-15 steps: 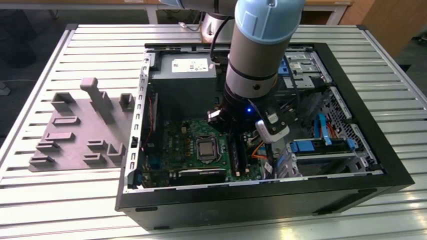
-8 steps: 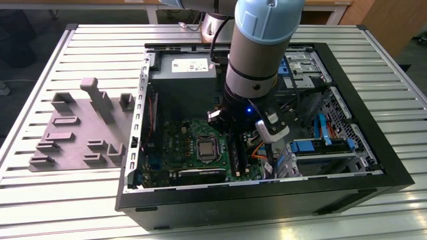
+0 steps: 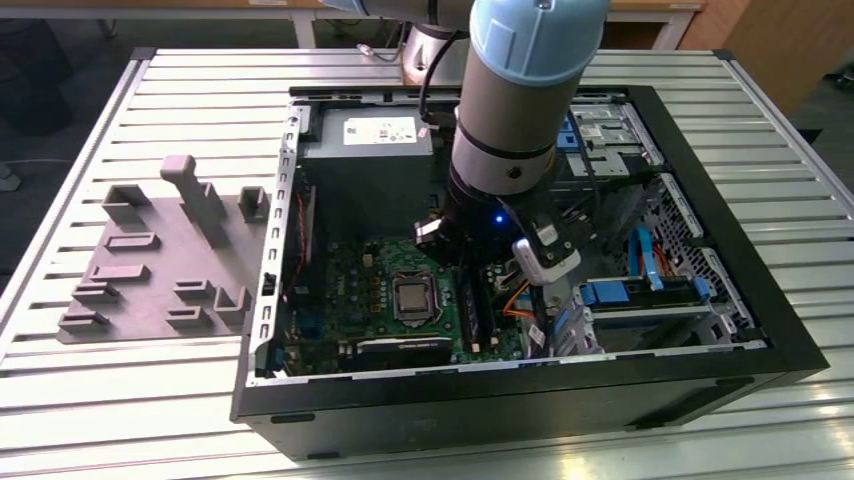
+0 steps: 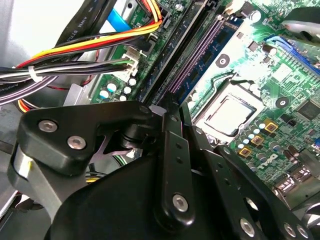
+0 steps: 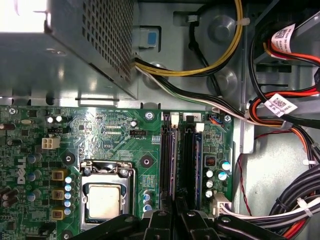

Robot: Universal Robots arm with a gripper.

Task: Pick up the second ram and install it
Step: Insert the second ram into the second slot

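The pincer [image 5: 176, 220], low centre in the first wrist view, pinches the second ram [image 5: 176, 165] upright over a memory slot [image 5: 166, 155] on the motherboard [image 5: 110, 145]. It looks light, stiff and fragile, best held by its edges.

Exterior view looks down from above; both wrist views sit close over the motherboard [image 5: 125, 150].

The arm [image 3: 514, 110] reaches steeply downward, its gripper [image 4: 172, 125] with jaws closed together.
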